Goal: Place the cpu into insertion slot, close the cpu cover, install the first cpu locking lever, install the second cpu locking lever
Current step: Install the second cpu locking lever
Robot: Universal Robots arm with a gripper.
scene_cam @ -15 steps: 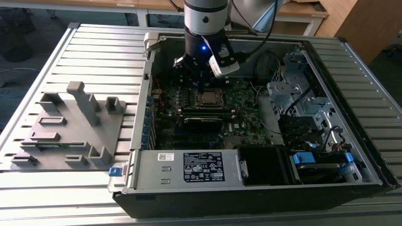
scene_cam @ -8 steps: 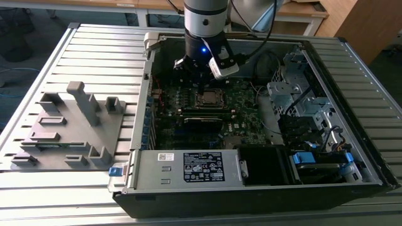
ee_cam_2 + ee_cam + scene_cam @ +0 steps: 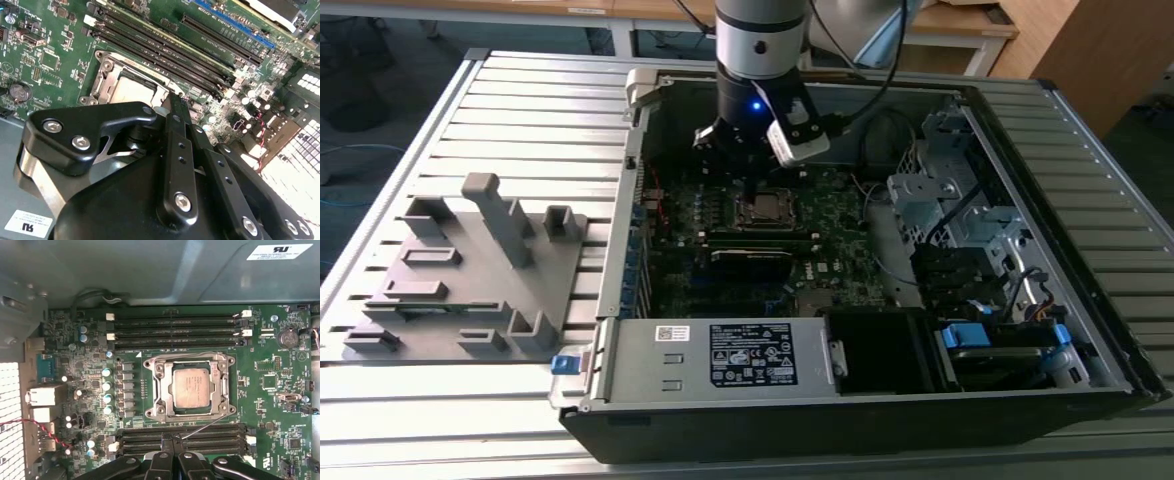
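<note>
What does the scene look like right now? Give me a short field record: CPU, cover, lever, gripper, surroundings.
cpu: small flat square grey-brown chip lying in the silvery-rimmed square insertion slot
cpu cover: thin silvery metal frame lying flat around the chip, which shows through its cut-out
lever: thin metal rod slanting from the socket corner toward the gripper
gripper: black gripper over the long black memory strips beside the socket; shut, holding nothing
surroundings: open black computer case on a slatted metal table; grey fixture block at the exterior view's left
</note>
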